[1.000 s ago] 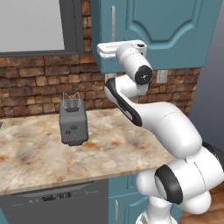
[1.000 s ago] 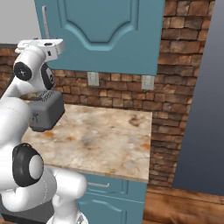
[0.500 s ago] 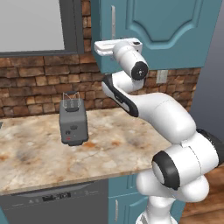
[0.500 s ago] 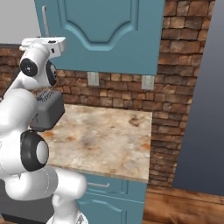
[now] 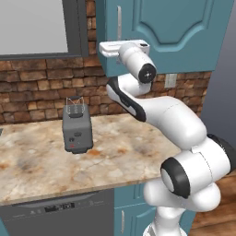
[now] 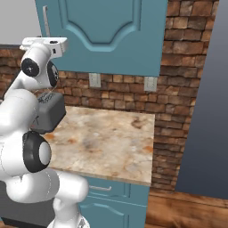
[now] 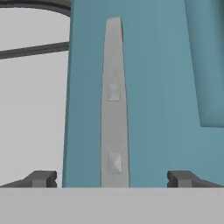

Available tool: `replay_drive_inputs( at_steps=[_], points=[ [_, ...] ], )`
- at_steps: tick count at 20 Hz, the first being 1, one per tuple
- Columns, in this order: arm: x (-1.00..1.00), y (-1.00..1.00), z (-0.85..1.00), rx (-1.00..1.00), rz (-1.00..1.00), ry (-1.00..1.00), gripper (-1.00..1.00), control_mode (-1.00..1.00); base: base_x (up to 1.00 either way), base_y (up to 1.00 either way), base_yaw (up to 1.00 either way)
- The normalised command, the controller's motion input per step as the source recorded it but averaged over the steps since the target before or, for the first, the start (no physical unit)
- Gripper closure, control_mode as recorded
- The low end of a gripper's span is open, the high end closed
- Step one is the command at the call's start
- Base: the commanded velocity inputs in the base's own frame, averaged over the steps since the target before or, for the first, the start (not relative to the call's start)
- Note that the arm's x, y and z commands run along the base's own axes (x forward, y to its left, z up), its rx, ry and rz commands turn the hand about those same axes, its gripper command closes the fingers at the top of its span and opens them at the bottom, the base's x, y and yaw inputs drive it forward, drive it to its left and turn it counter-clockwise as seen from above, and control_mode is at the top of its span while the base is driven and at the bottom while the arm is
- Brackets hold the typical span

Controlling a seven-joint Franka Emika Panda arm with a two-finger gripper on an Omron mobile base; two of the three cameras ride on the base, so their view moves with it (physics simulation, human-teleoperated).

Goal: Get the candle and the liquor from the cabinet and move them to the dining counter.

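Hand view: closed cabinet (image 7: 157, 87) door straight ahead of the spread gripper (image 7: 113, 178).

Its slim silver bar handle (image 7: 114, 109) runs lengthwise between the two fingertips (image 7: 41, 178), which stand wide apart and grasp nothing. Below the hand, in the left base view, a dark toaster (image 5: 77, 128) stands on the marbled counter (image 5: 41, 166) against a brick backsplash (image 5: 41, 87), with a dishwasher (image 5: 60, 214) underneath. A window (image 5: 32, 25) lies beyond the handle side. No legible writing shows; the door hides what is inside.
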Motion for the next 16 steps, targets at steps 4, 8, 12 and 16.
replay_drive_inputs(
  at_steps=[4, 8, 12, 16],
  points=[
    [0.13, 0.00, 0.00, 0.00, 0.01, 0.00, 1.00, -1.00, 0.00, 0.00, 0.00],
    [0.00, 0.00, 0.00, 0.00, 0.00, 0.00, 1.00, -1.00, 0.00, 0.00, 0.00],
    [0.00, 0.00, 0.00, 0.00, 0.00, 0.00, 1.00, -1.00, 0.00, 0.00, 0.00],
    [0.00, 0.00, 0.00, 0.00, 0.00, 0.00, 1.00, -1.00, 0.00, 0.00, 0.00]
  ],
)
